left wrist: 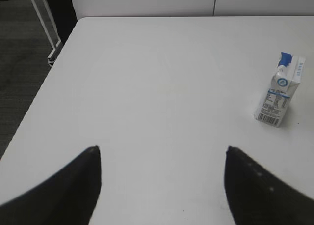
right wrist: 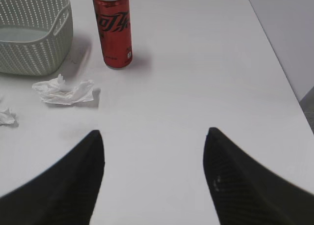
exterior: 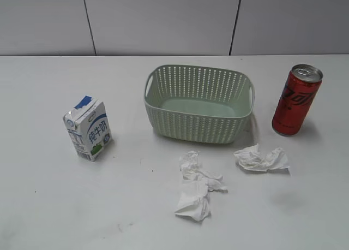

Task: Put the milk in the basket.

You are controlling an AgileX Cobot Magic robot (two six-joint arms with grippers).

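Plainly the milk [exterior: 88,128] stands upright left of the basket [exterior: 199,102], well apart, ahead-right of the spread, empty left gripper [left wrist: 162,158], nearer than the likewise spread right gripper [right wrist: 154,141].
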